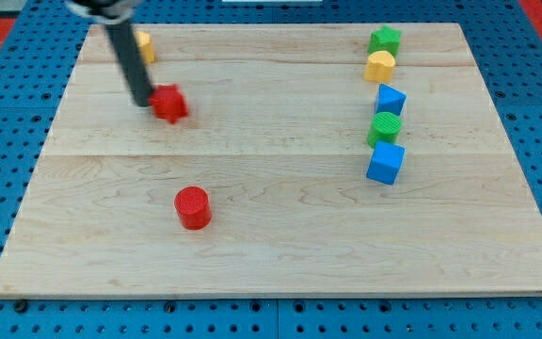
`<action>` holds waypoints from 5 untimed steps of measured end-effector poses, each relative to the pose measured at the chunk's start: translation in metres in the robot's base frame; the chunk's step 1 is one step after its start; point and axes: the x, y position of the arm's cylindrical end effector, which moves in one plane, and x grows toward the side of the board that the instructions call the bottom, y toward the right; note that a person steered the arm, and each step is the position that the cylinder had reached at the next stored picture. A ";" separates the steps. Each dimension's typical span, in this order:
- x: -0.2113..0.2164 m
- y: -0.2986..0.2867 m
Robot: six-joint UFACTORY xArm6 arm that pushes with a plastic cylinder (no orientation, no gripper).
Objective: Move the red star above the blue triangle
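Red star (169, 103) sits near the board's (271, 254) top-left, w/ lots of bare wood btwn it & the blue triangle (390, 99) at the view's right. Can't tell which way the star points. No claw here, just a rod; my tip (142, 101) touches the star's left side.

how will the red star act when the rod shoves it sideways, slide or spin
Probably slides: the red star sits low and flat on the smooth wooden board, so tipping seems unlikely. My tip meets its left side; an off-centre push against its points may spin it.
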 end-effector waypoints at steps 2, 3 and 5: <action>0.027 -0.017; 0.012 0.047; 0.061 0.060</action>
